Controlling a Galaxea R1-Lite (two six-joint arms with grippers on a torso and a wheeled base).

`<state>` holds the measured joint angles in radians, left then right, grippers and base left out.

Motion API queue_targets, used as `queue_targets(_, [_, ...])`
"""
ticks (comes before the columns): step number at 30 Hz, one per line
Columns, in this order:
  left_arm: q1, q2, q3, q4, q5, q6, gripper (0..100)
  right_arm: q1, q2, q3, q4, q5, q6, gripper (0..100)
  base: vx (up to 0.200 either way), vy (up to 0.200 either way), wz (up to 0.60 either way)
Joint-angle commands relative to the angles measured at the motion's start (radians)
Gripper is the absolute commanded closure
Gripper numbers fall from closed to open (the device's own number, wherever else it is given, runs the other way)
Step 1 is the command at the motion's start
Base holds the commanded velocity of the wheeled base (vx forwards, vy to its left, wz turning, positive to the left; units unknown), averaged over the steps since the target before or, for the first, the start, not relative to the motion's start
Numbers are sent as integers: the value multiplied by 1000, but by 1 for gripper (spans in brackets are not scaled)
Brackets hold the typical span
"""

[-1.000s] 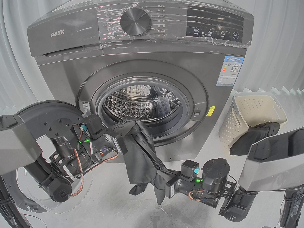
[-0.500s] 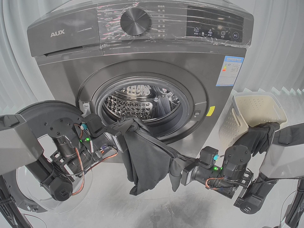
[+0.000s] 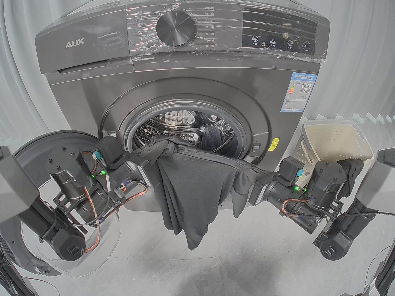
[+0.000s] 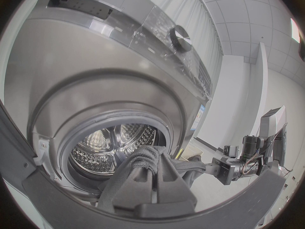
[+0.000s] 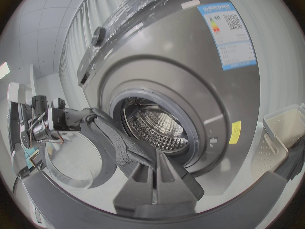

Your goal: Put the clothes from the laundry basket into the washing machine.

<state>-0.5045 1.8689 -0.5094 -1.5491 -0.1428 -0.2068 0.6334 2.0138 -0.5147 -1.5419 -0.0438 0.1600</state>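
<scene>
Head view: my left gripper (image 3: 158, 151) and right gripper (image 3: 249, 177) each pinch the dark garment (image 3: 193, 190). It stretches between them across the mouth of the washing machine (image 3: 82, 99), from nine to four o'clock, sagging toward six.

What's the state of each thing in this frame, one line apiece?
Door: open.
Drum: no clothes seen inside.
Garment: stretched between both grippers, hanging before the opening.
Left gripper: shut on garment.
Right gripper: shut on garment.
Basket: second garment draped over its rim.
</scene>
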Motion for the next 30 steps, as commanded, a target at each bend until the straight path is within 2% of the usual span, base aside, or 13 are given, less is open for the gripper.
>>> queue_targets(1, [-20,-77,41,0,0,1,100,9,-78,-4,0,-1,6,100,0,0,0])
queue_targets(7, [-34,-129,94,0,2,1,100,8,-152,16,0,-5,13,100,0,0,0])
queue_targets(15, [-22,-129,94,0,5,6,100,-6,-175,10,0,-8,15,100,0,0,0])
queue_targets(21, [-23,-131,86,0,51,9,100,6,-176,1,-1,-10,15,100,0,0,0])
queue_targets(30, [-23,-132,81,0,65,7,100,8,-191,-2,0,-10,15,100,0,0,0])
